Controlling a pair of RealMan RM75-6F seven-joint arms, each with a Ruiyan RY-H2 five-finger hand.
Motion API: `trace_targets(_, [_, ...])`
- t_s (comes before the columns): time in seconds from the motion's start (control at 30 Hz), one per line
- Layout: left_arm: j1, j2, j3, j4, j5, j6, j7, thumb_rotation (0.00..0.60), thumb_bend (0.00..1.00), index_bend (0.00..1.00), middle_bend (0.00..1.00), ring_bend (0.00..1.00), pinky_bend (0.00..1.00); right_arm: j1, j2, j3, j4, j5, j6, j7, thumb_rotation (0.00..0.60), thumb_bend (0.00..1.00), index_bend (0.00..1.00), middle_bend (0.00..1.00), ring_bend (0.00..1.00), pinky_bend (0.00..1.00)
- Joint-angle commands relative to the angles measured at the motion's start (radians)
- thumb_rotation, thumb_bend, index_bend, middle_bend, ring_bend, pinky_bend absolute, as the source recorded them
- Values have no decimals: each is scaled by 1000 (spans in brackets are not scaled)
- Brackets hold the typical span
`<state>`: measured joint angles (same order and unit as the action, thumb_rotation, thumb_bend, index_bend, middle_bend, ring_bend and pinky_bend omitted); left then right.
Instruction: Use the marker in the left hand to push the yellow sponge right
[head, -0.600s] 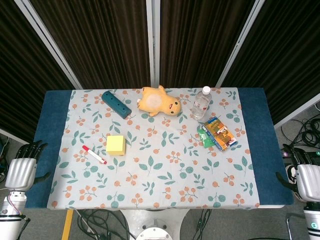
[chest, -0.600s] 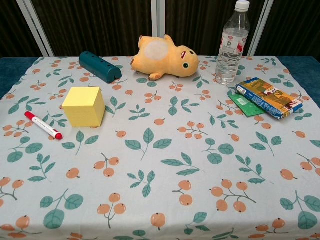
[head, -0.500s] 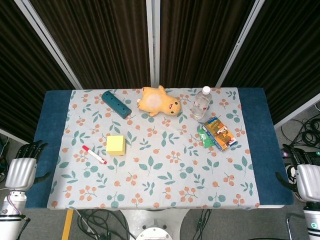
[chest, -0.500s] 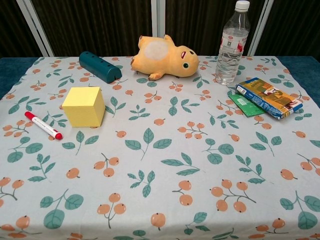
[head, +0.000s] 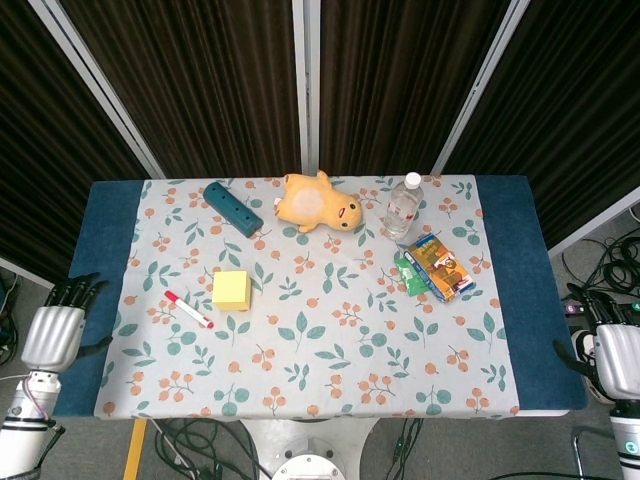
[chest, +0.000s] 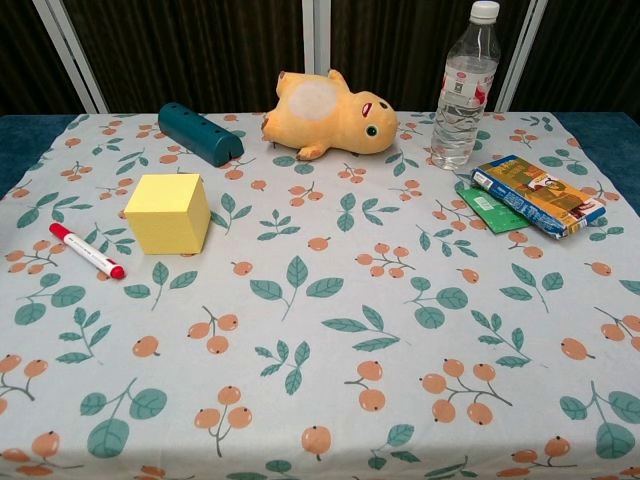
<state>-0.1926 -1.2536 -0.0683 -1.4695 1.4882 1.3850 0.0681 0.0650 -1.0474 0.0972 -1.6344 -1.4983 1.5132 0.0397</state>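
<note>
The yellow sponge is a cube on the left part of the floral tablecloth. A white marker with a red cap lies flat just left of it, untouched. My left hand hangs off the table's left edge, fingers apart and holding nothing, well away from the marker. Off the right edge, my right hand is also empty with its fingers apart. Neither hand shows in the chest view.
Along the back lie a teal block, a yellow plush toy and an upright water bottle. A snack box and green packet lie at the right. Blue table margins flank the cloth.
My left hand has shifted slightly right, toward the table edge. My right hand has edged a little right. Nothing on the table has moved.
</note>
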Motion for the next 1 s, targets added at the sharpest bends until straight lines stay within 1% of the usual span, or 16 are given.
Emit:
trace_targets(0.03, [-56, -15, 0, 70, 30, -70, -80, 600, 169, 281, 283, 150, 152, 1, 3, 1, 0, -1, 0, 3, 600, 142, 129, 250, 167, 278])
trace_targets(0.17, [-117, -56, 12, 178, 52, -155, -178, 600, 223, 304, 311, 166, 152, 2, 7, 0, 0, -4, -1, 11, 600, 143, 129, 250, 166, 278])
trace_targets(0.23, [-147, -76, 20, 233, 73, -187, -203, 600, 233, 304, 314, 166, 155, 3, 9, -1, -1, -5, -3, 12, 600, 142, 129, 250, 167, 278])
trace_targets(0.37, [-209, -133, 41, 358, 109, -253, -268, 600, 235, 307, 316, 166, 194, 5, 11, -3, -5, -6, -6, 11, 600, 142, 129, 250, 167, 278])
trace_targets(0.57, [-264, -217, 75, 512, 164, -273, -306, 600, 237, 348, 340, 166, 195, 1, 14, -6, -11, -2, -6, 6, 600, 143, 129, 250, 166, 278])
trace_targets(0.77, [-303, -275, 103, 601, 190, -296, -311, 600, 237, 368, 343, 166, 195, 3, 14, -9, -16, 0, -13, 1, 600, 143, 129, 250, 167, 278])
trace_targets(0.87, [-321, -295, 112, 624, 193, -315, -309, 600, 242, 401, 343, 166, 195, 3, 13, -9, -16, 1, -14, 3, 600, 143, 129, 250, 167, 277])
trace_targets(1.0, [-337, -311, 115, 635, 173, -356, -315, 600, 276, 414, 343, 166, 195, 1, 13, -11, -14, 5, -13, 5, 600, 143, 129, 250, 166, 277])
